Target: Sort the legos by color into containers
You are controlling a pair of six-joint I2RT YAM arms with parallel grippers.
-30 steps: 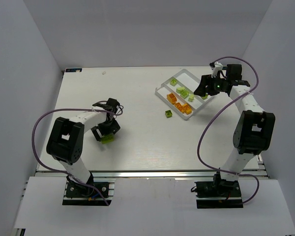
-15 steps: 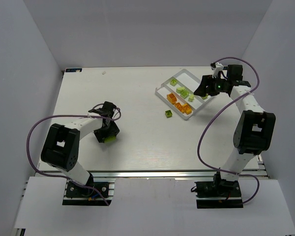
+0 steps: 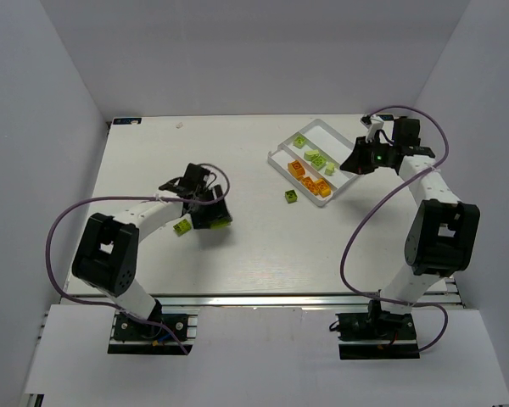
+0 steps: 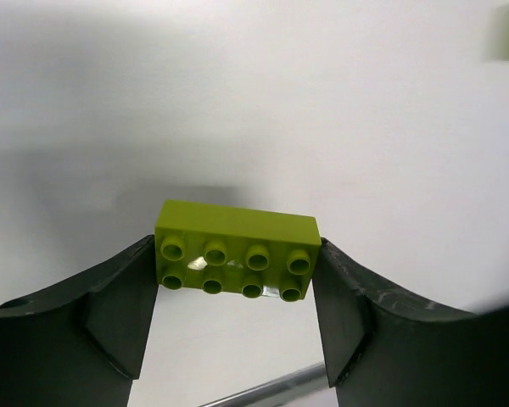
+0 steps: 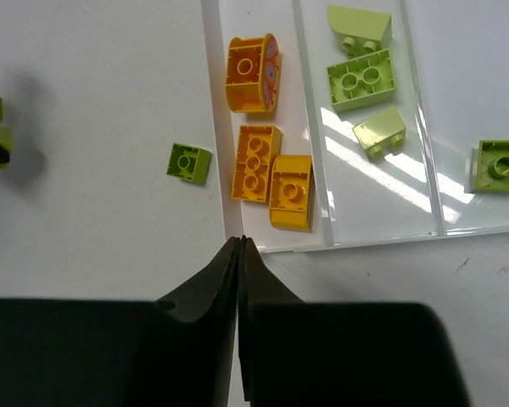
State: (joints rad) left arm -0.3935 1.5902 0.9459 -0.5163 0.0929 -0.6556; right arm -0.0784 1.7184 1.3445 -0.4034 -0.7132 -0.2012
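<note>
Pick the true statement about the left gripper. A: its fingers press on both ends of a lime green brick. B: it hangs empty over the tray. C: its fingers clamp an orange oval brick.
A: the left wrist view shows the left gripper with one finger against each end of the lime green brick.

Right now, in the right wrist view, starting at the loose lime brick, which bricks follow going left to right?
Loose lime brick, long orange brick, short orange brick, small pale green brick, far-right lime brick.
</note>
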